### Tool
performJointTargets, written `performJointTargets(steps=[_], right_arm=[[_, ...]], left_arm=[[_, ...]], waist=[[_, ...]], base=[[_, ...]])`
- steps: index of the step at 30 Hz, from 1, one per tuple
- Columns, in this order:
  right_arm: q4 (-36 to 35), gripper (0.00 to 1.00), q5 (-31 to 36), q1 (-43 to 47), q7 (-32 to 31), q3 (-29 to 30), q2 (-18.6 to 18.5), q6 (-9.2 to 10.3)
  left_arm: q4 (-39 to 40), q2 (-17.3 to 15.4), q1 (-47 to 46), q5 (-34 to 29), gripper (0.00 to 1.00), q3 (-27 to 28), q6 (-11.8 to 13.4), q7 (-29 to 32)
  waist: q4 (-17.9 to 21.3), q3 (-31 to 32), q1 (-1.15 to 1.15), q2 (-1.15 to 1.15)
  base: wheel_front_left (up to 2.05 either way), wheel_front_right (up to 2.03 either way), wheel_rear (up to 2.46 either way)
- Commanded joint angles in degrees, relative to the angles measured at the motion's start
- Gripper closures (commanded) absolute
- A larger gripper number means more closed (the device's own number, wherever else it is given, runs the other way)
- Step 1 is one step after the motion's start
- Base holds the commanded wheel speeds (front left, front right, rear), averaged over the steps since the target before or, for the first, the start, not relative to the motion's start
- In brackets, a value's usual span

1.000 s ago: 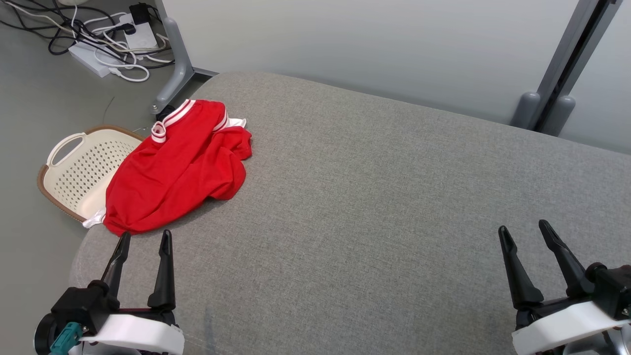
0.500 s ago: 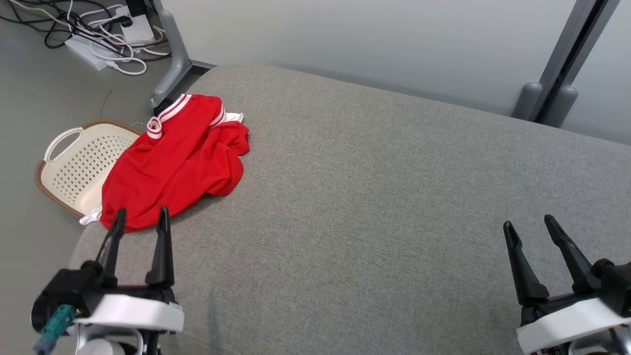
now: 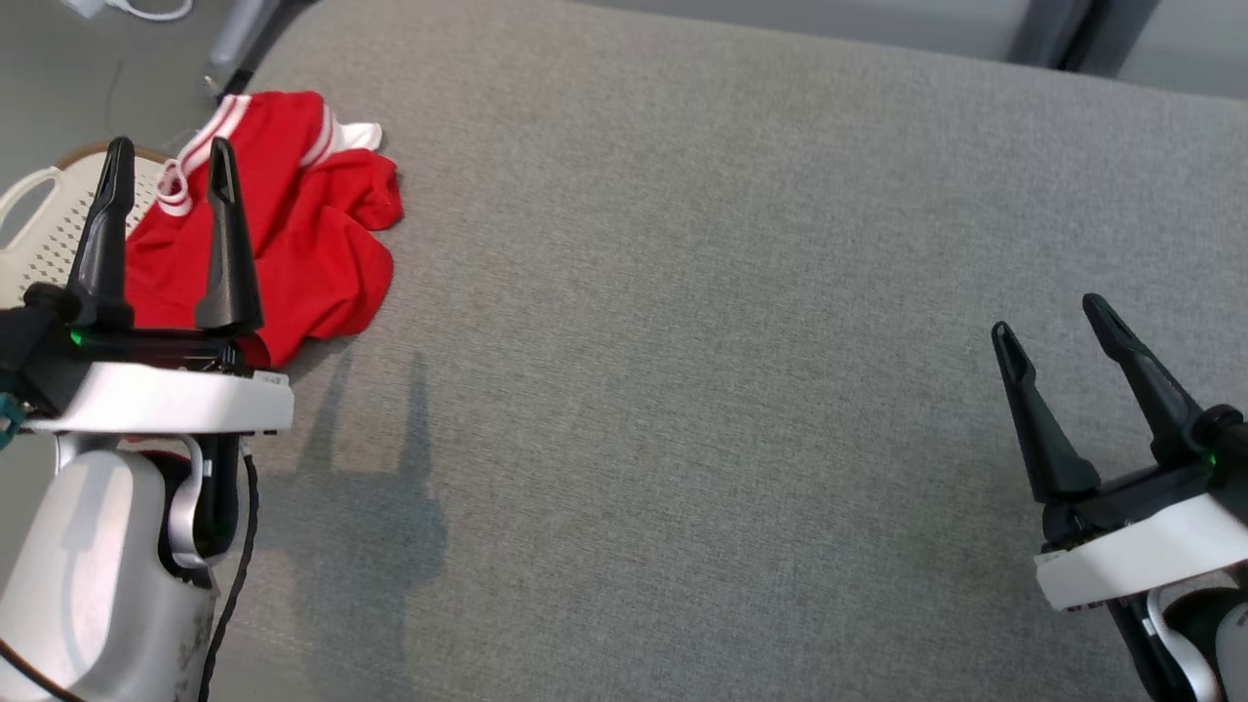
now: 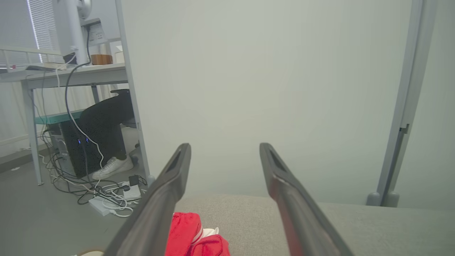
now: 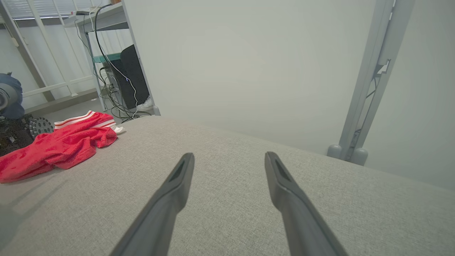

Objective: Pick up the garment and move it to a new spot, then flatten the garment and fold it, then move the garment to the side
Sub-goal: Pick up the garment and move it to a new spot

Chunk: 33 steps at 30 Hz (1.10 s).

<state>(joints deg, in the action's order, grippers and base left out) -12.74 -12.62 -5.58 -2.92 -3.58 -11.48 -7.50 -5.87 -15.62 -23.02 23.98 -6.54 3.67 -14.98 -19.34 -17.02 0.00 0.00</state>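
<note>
The garment [image 3: 302, 234] is red with white stripes and lies crumpled at the far left corner of the grey padded surface [image 3: 682, 341]. In the right wrist view the garment [image 5: 57, 144] shows at the left, and in the left wrist view a bit of the garment [image 4: 193, 238] sits at the bottom edge. My left gripper [image 3: 166, 156] hangs open above the garment's near part, nothing between its fingers. My right gripper [image 3: 1043, 312] stands open over the bare surface at the right. In their own views the left gripper [image 4: 224, 147] and right gripper [image 5: 229, 156] also show open.
A cream perforated basket [image 3: 39, 210] with a brown rim sits on the floor left of the surface, partly behind my left gripper. A white partition wall [image 4: 266, 89] stands behind the surface, with a desk, cables [image 4: 110, 199] and a person's shoe [image 4: 112, 167] beyond it.
The head camera has tilted down and closer, so the whole scene shifted. My left gripper has risen and moved forward, from the surface's near edge to over the garment. Both grippers stay open.
</note>
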Motion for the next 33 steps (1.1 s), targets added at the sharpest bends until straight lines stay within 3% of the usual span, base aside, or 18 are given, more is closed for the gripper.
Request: performJointTargets(steps=[1, 7, 13, 22, 23, 24, 33], right_arm=[[-0.69, 0.0, 0.34, -1.18, -0.31, 0.2, -0.93, 0.01], [-1.26, 0.0, 0.1, -3.99, -0.04, -0.06, -1.84, 0.01], [-0.42, 0.0, -0.41, -5.8, 0.77, -0.97, -2.25, 0.01], [0.37, 0.0, -0.47, -5.95, 1.35, -0.62, -2.44, 0.01], [0.53, 0.0, -0.45, -6.0, 1.44, -0.59, -2.35, 0.01], [0.72, 0.0, -0.43, -6.0, 1.61, -0.58, -2.23, 0.01], [3.04, 0.0, -0.58, -4.3, 3.68, -0.09, -0.62, 0.01]], left_arm=[[-1.61, -0.16, -2.05, 0.37, 0.0, 0.11, -0.58, -0.2], [-15.23, 0.55, -8.73, 3.82, 0.0, 0.46, -3.64, 1.06], [-35.13, 0.93, -14.69, 7.46, 0.0, 0.71, -7.61, 2.38], [-51.5, 1.55, -18.99, 9.01, 0.0, -0.8, -9.22, 7.09], [-52.47, 1.41, -19.5, 8.82, 0.54, -1.05, -9.39, 6.63], [-53.14, 1.13, -20.01, 8.6, 0.98, -1.13, -9.44, 5.84], [-49.53, -2.01, -21.42, 5.33, 1.0, -1.82, -9.72, -0.1]], waist=[[3.04, -4.76, 0.0, 0.0], [4.83, -9.99, 0.0, 0.0], [6.5, -12.72, 0.0, 0.0], [6.88, -12.82, 0.0, 0.0], [6.9, -12.6, 0.0, 0.0], [6.93, -12.28, 0.0, 0.0], [7.68, -6.76, 0.0, 0.0]], base=[[0.0, 0.0, 0.0], [0.0, 0.0, 0.0], [0.0, 0.0, 0.0], [0.0, 0.0, 0.0], [0.0, 0.0, 0.0], [0.0, 0.0, 0.0], [0.0, 0.0, 0.0]])
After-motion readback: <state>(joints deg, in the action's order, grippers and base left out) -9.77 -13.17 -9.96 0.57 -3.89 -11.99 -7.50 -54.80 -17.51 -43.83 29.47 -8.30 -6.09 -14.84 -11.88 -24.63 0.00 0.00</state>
